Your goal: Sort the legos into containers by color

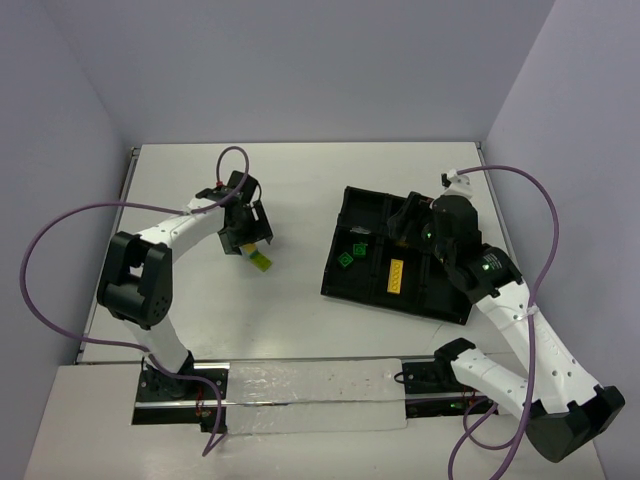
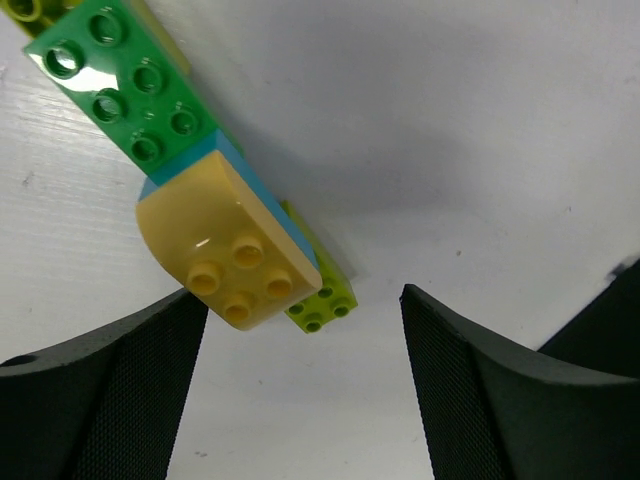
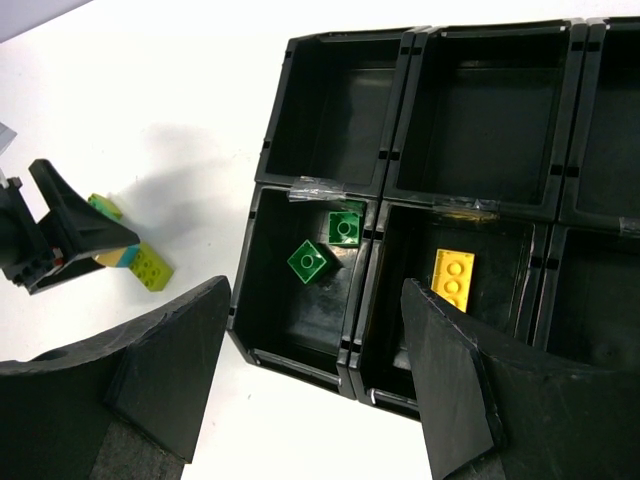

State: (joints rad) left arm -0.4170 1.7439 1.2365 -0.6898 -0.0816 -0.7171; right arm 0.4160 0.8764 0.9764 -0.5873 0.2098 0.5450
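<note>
Top external: left gripper [image 1: 248, 245] hangs low over a small cluster of legos [image 1: 258, 260] on the white table [image 1: 290, 170], well apart from the black tray [image 1: 330, 272]. Right gripper [image 1: 408, 225] sits above the tray's far compartments. Two green bricks [image 1: 350, 252] share one near compartment, and a yellow brick [image 1: 398, 275] has the next one along. Reads as colours already given their places, with the cluster as the unsorted part.

Left wrist: jaws spread wide, nothing between them. The cluster looks joined together. A green brick [image 2: 120, 85] is at the far end, a pale yellow rounded brick [image 2: 230, 260] sits on a light blue brick [image 2: 190, 168], and a lime brick [image 2: 322, 302] pokes out underneath. The rounded brick lies just ahead of the fingertips, close to the left-hand finger [image 2: 100, 390] in this view and off the centre line. The other finger [image 2: 490, 390] faces bare table. Judgement: this is a line-up for a pick, but the jaws need shifting toward the cluster to straddle it. Joined bricks may lift as one and would then need separating before sorting.

Right wrist: jaws parted and empty, hovering over the tray. The green bricks lie flat in the compartment that shows between the fingertips, with the yellow brick one wall to the right. The far compartments seen here hold nothing. Likely parked there ready to receive or place. The cluster and the left gripper show at far left, out on the table.
</note>
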